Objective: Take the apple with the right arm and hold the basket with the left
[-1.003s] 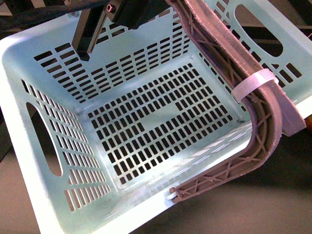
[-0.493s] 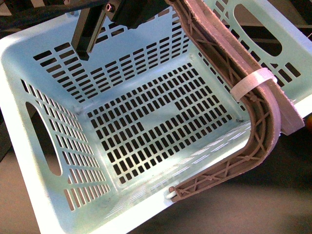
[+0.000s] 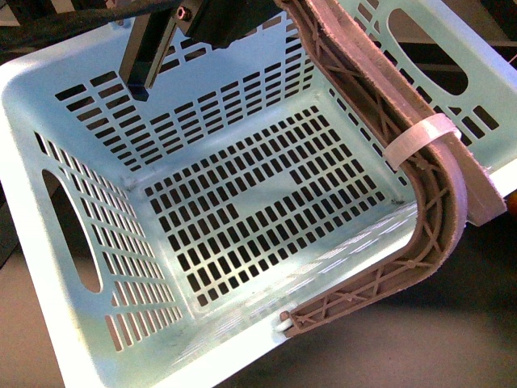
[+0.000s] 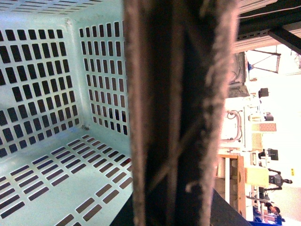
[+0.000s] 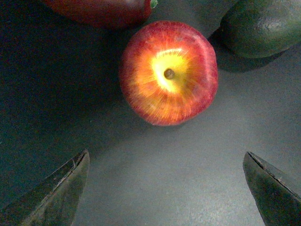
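Note:
The pale mint slotted basket (image 3: 48, 129) fills the front view, tilted, with nothing inside. Its brown handle (image 3: 440, 218), tied on with a white strap, arches over the right side. My left gripper (image 3: 153, 65) comes in from the top and is shut on the basket. In the left wrist view the handle (image 4: 174, 113) runs blurred right across the lens and hides the jaws. In the right wrist view the red apple (image 5: 168, 73) with a yellow patch round its stem lies on a dark surface. My right gripper (image 5: 167, 188) is open just short of it, with nothing between its fingers.
A dark red fruit (image 5: 99, 10) lies close beside the apple, and a dark green fruit (image 5: 263, 26) nearly touches its other side. Shelving and equipment (image 4: 254, 155) show beyond the basket in the left wrist view.
The basket has shifted very slightly in the front view. Nothing else has visibly moved.

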You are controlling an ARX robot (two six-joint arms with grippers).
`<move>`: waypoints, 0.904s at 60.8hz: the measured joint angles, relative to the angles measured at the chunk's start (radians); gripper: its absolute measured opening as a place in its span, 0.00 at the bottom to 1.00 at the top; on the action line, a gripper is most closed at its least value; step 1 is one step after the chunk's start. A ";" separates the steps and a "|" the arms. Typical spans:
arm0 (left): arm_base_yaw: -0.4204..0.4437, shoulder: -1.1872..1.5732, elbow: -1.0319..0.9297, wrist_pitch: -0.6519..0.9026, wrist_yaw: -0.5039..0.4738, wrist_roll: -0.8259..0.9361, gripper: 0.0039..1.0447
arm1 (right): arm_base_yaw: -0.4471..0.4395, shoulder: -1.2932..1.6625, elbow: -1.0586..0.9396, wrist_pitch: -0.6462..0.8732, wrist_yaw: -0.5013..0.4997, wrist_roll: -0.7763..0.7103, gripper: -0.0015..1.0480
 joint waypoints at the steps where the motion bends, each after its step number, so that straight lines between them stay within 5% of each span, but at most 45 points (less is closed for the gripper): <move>1: 0.000 0.000 0.000 0.000 0.000 0.000 0.05 | -0.001 0.003 0.005 -0.001 0.000 0.000 0.91; 50: 0.000 0.000 0.000 0.000 -0.001 0.000 0.05 | -0.029 0.190 0.214 -0.023 -0.028 0.100 0.91; 55: 0.000 0.000 0.000 0.000 -0.001 0.000 0.05 | -0.029 0.195 0.216 -0.019 -0.034 0.109 0.81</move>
